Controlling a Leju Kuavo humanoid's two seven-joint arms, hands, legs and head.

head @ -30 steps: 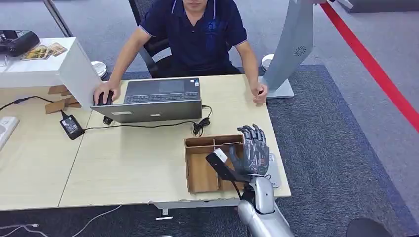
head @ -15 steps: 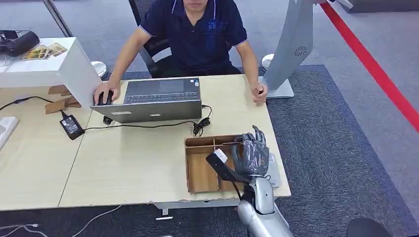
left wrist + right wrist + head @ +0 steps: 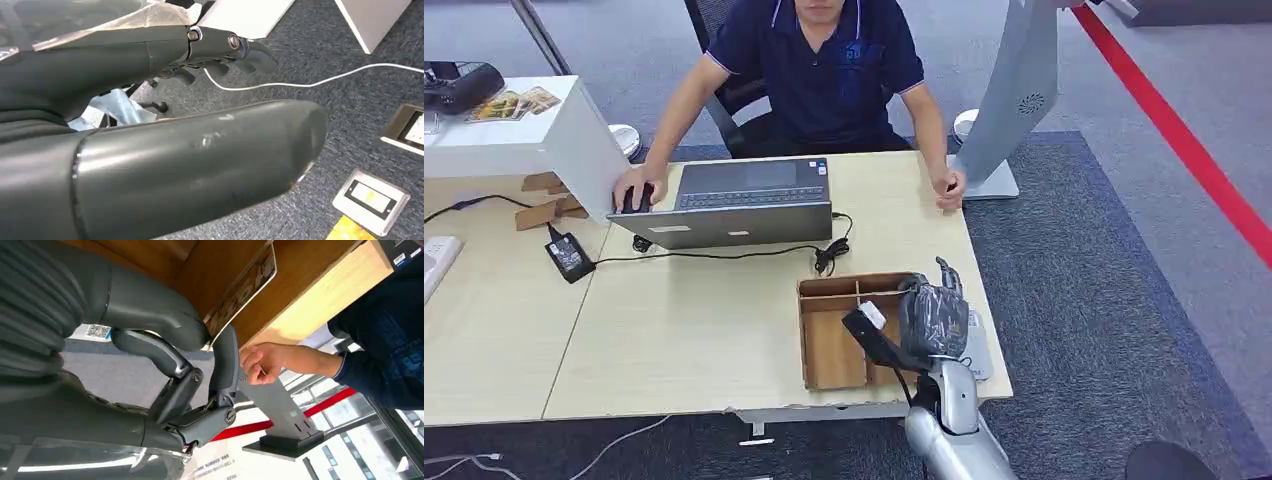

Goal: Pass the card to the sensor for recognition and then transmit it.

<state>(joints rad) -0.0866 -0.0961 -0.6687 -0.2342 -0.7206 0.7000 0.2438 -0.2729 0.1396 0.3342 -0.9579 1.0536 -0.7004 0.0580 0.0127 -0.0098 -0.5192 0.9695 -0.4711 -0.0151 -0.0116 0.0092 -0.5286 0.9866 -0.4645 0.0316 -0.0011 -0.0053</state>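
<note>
My right hand (image 3: 932, 318), low and right of centre in the head view, had its fingers curled onto the card (image 3: 245, 282) at the wooden tray (image 3: 832, 352). I judged a firm pinch before lifting would serve best.

Wooden tray (image 3: 829, 350) before laptop (image 3: 742, 202)

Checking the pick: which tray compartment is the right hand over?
The right-side one: the right hand hangs over that end of the wooden tray, near the card. The bigger left compartment lies uncovered.
</note>
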